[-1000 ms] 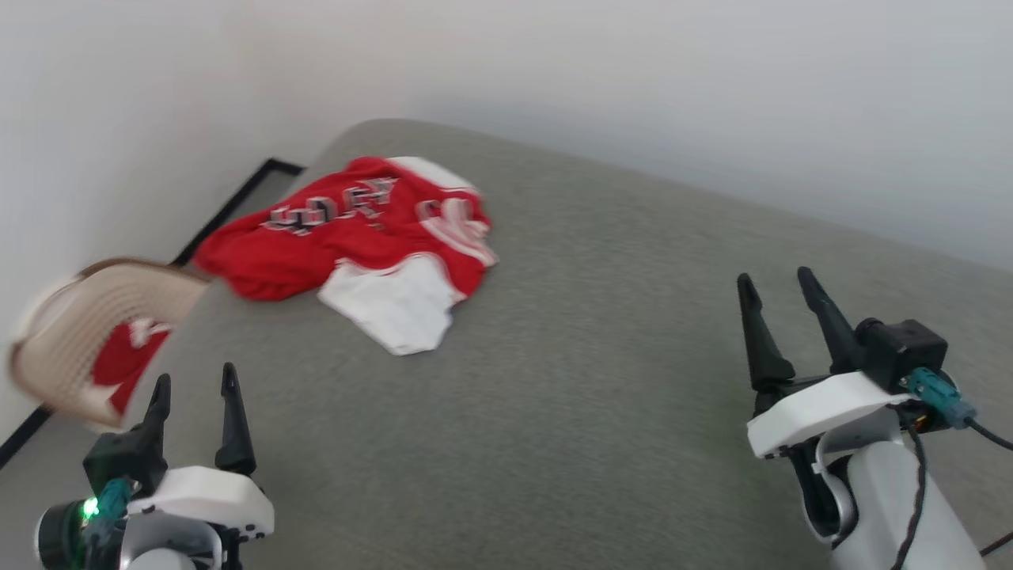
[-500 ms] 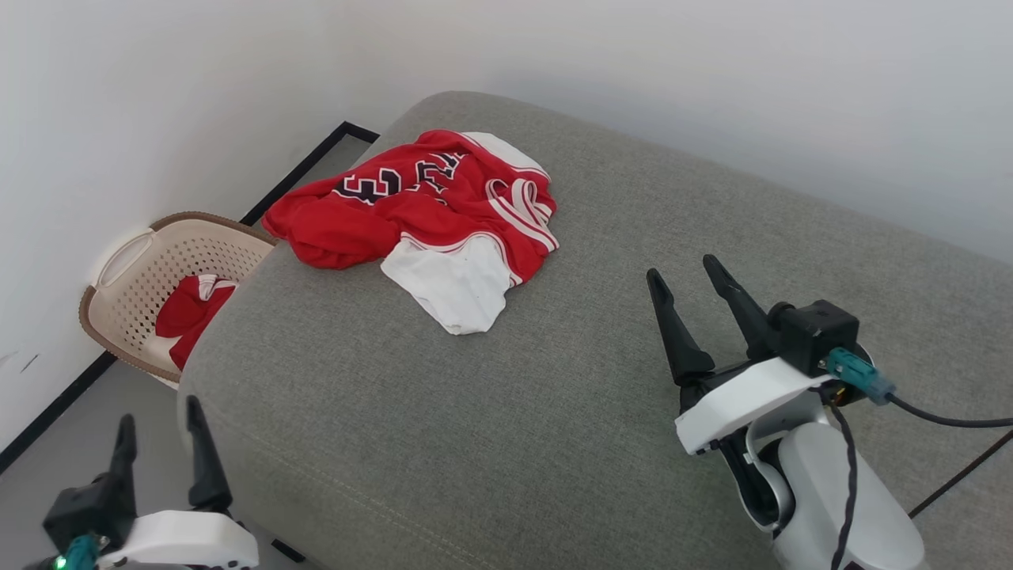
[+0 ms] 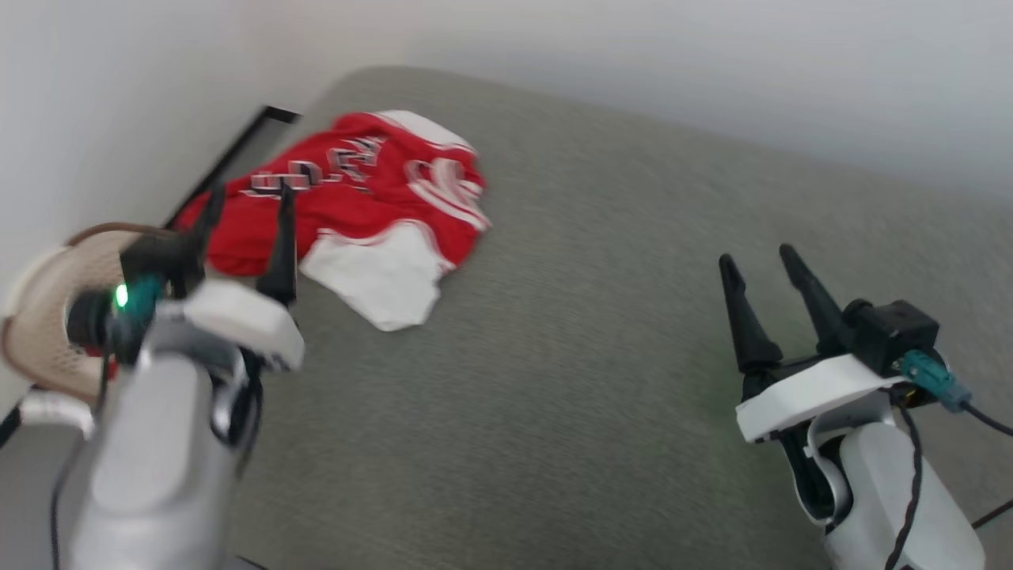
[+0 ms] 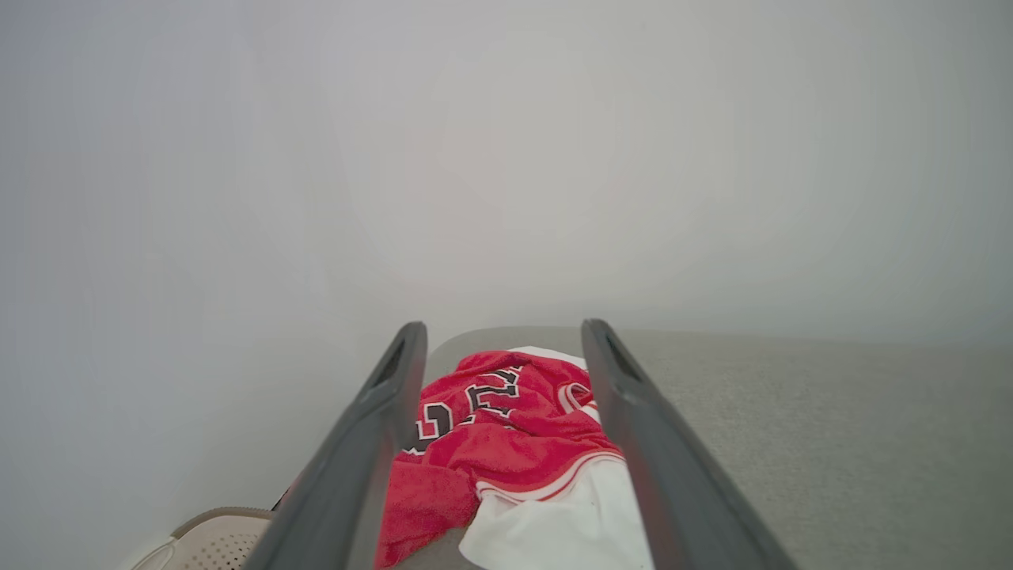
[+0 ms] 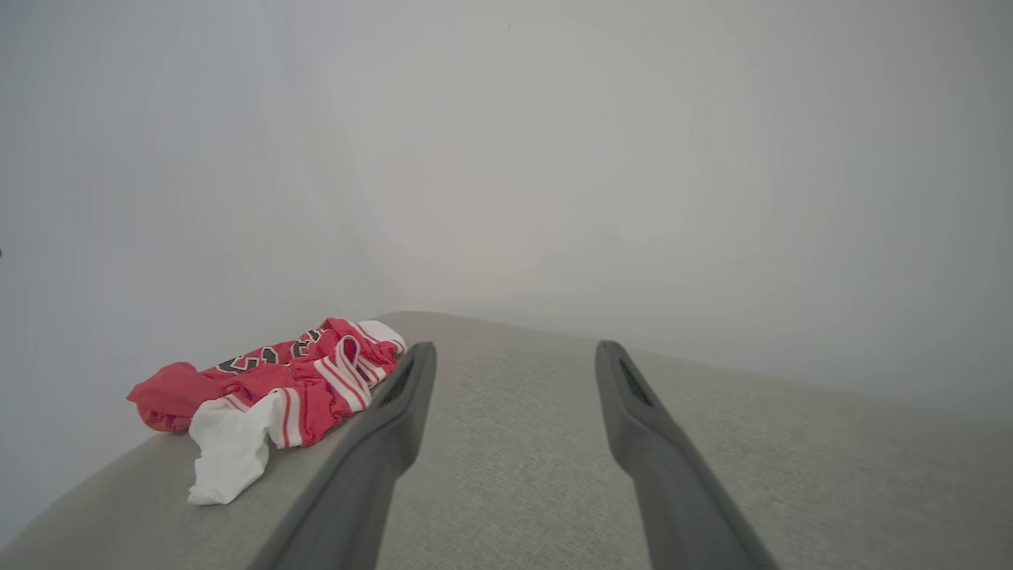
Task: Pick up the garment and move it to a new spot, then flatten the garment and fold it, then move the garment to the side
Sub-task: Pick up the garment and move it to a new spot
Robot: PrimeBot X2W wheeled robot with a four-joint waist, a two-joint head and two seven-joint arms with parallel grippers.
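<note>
Hard to make out much in the head view: blurred all over, with the black lettering on the jersey [image 3: 348, 198] smeared past reading. Crumpled at the far left corner of the grey couch [image 3: 593, 301], close to the wall, white panel toward the near side. Partly covered there by the left gripper [image 3: 252, 198], raised in front of the red cloth; impossible to tell from that angle whether touching or hovering. Cut off by the picture's left edge and half hidden behind the left arm: a pale perforated basket [image 3: 36, 332] beside the couch.

Sharper through the left wrist camera: jersey [image 4: 506, 427] framed between the two fingers, no cloth pinched or pressed against either as far as visible. Outlined characters legible in part, striped trim along the white panel, lower folds cropped by the bottom edge. A corner of the basket [image 4: 214, 538] at bottom left. Jaws spread wide, holding nothing.

Over bare couch on the right side of the head view: the right gripper [image 3: 755, 256], well apart from the jersey, fingers parted wide and empty, with a cable [image 3: 977, 416] trailing off the wrist to the picture's edge. Through the right wrist camera, jersey [image 5: 269, 380] off to the left of the fingers, seen side-on as a low heap near the couch's edge, white flap drooping forward, looped striped trim on top, lettering mostly lost in the folds.
</note>
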